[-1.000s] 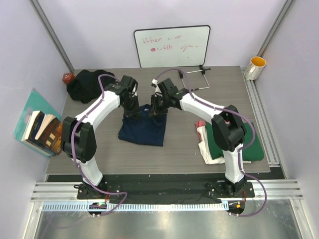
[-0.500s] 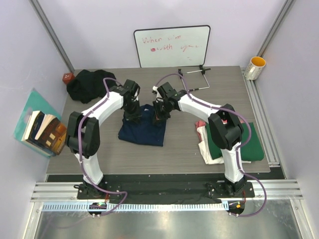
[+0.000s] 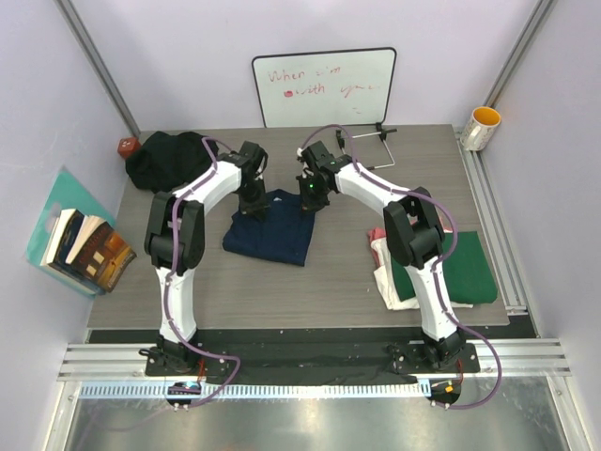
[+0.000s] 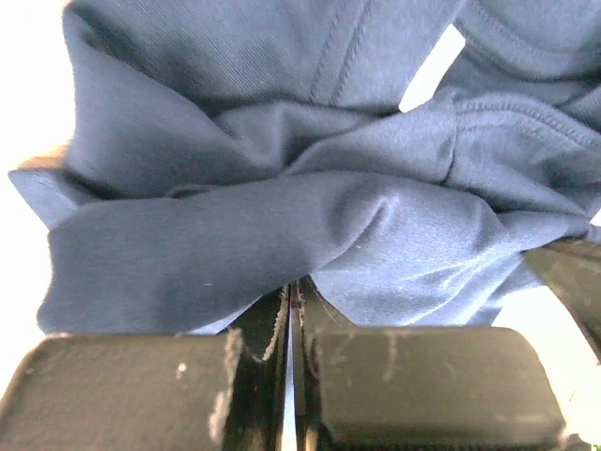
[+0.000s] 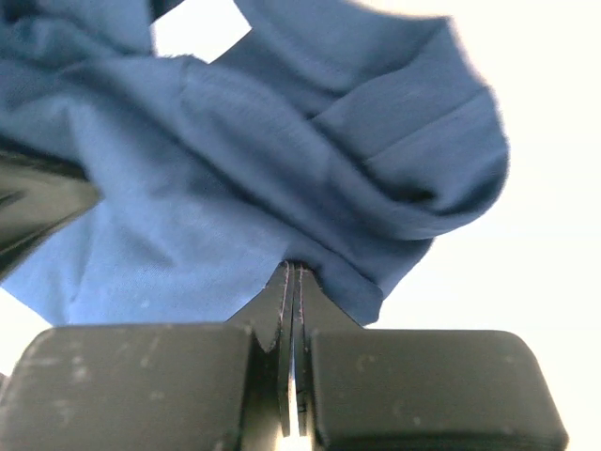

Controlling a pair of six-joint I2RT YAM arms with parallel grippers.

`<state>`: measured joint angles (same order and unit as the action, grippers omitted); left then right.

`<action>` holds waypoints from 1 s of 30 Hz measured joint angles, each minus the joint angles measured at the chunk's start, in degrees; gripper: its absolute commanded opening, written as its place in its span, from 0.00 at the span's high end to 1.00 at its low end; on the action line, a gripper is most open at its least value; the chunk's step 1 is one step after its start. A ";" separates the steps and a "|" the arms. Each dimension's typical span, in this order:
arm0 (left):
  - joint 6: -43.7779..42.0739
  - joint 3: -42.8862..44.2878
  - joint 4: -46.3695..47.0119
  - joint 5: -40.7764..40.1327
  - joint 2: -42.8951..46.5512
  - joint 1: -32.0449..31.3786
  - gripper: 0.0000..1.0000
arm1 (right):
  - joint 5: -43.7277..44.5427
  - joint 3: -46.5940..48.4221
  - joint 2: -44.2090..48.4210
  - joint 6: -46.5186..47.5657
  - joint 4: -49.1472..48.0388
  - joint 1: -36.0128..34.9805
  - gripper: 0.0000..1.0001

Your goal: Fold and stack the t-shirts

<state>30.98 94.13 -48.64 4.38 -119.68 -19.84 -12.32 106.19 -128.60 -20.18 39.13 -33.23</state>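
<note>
The navy blue t-shirt point(image 3: 274, 230) lies partly folded in the middle of the table. My left gripper point(image 3: 252, 199) is shut on its far left edge, and the cloth point(image 4: 282, 216) bunches over the closed jaws. My right gripper point(image 3: 311, 194) is shut on its far right edge, with navy cloth point(image 5: 272, 178) pinched between the fingers. A black t-shirt point(image 3: 161, 158) lies crumpled at the far left. A dark green t-shirt point(image 3: 470, 271) lies folded at the right on a cream-white one point(image 3: 387, 277), with a bit of pink-red cloth point(image 3: 377, 234) beside them.
A whiteboard point(image 3: 324, 86) with red writing leans on the back wall. A metal wire stand point(image 3: 368, 148) sits at the far centre-right. A yellow-lined mug point(image 3: 481, 127) stands off the table's right corner. Books point(image 3: 80, 246) lie left of the table, and a small red object point(image 3: 127, 147) sits at the far left corner.
Both grippers have moved toward the far side of the table, pulling the navy shirt's far edge with them.
</note>
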 measured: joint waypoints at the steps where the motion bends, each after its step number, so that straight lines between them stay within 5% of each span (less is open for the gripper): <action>1: 0.00 0.31 0.07 -0.35 0.00 0.22 1.00 | 0.44 0.59 -0.42 0.15 0.11 0.28 0.99; 20: -2.27 0.50 0.20 -1.11 -0.94 7.72 1.00 | 0.28 1.14 -3.28 0.76 -1.38 0.59 0.99; 30: -2.97 8.52 -1.07 2.84 -7.61 12.09 1.00 | -1.33 0.02 -3.28 0.48 -4.59 0.44 0.99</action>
<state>28.01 102.65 -49.71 7.22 -127.28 -7.75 -13.65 106.21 -131.87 -19.70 34.54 -32.80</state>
